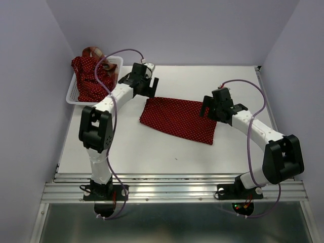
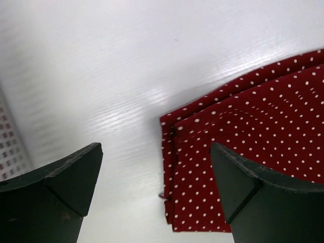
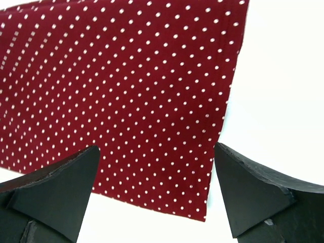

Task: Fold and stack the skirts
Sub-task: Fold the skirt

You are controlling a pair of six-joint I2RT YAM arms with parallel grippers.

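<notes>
The white basket (image 1: 72, 97) at the table's (image 1: 152, 152) far left held a bunched dotted skirt (image 1: 90, 78) and, apparently, the plaid skirt (image 1: 94, 51). The folded dotted skirt (image 1: 178, 119) lay flat mid-table. The left tool (image 2: 154, 157) and right tool (image 3: 157, 152) were spread wide and empty at its ends.

Soft, even light falls from overhead; the arms (image 1: 114, 98) cast only faint shadows on the white bench (image 1: 167, 152). Up close on the left wrist view, streaky glare runs across the bench. On the right wrist view it burns out to blank white, the dotted skirt (image 3: 121, 101) looks crisp, and the near fingers (image 3: 50, 197) go murky dark.
</notes>
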